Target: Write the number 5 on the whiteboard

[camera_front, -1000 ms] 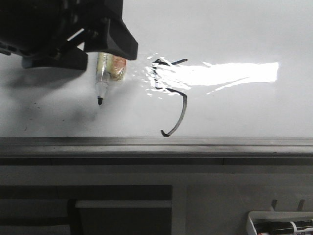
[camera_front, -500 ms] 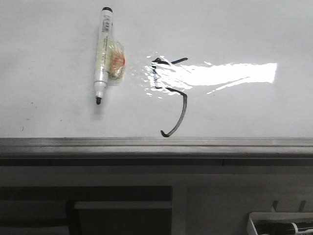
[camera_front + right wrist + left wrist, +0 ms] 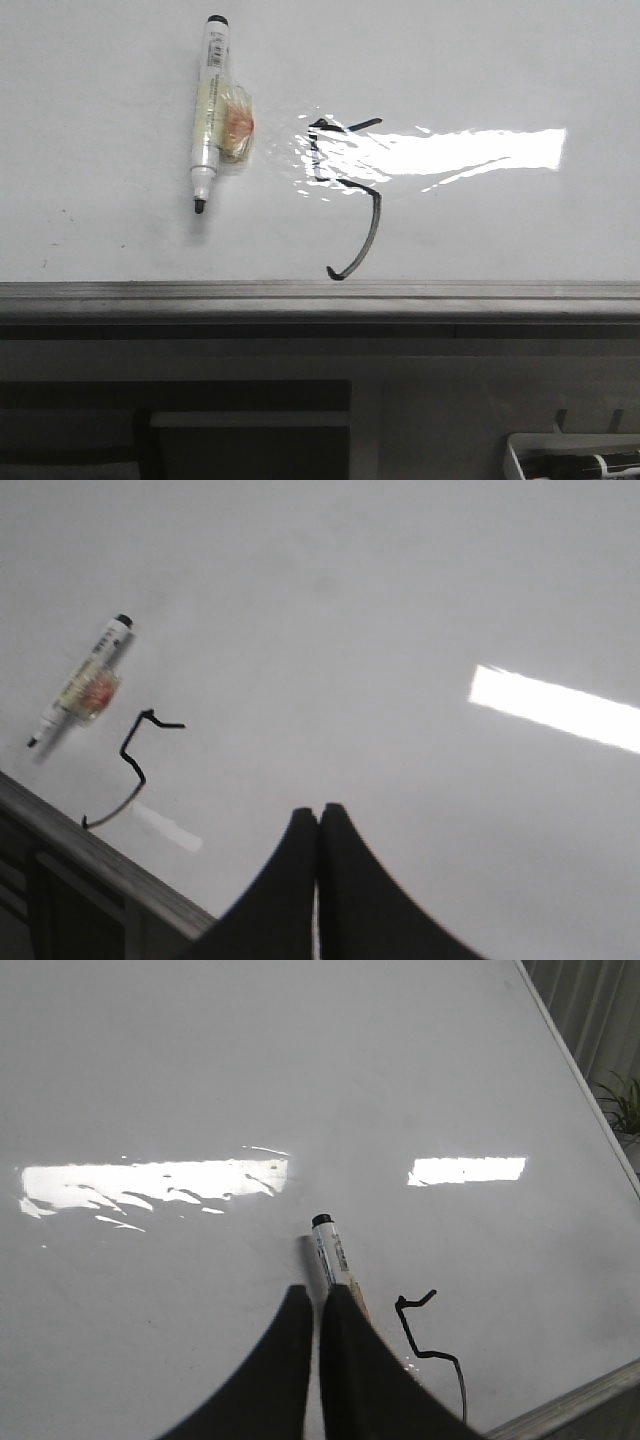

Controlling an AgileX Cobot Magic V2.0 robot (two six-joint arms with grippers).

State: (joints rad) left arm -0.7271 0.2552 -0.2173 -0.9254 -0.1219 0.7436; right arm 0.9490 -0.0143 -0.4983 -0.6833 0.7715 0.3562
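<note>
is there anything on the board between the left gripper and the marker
Nothing visible stands between them. In the left wrist view the left gripper, fingers together, sits well back from the marker, which lies loose on the whiteboard beside the number 5. Only bare board surrounds the pen.

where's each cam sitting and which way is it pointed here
Front view: looks forward over the whiteboard, its grey rail nearest; shows the marker pen and the number 5; no arm in frame.
Left wrist view: sits on the left arm above the board; left gripper, jaws together, well back from the pen.
Right wrist view: sits on the right arm, off to the side; right gripper, jaws together.
All three views share the pen and the 5.
</note>
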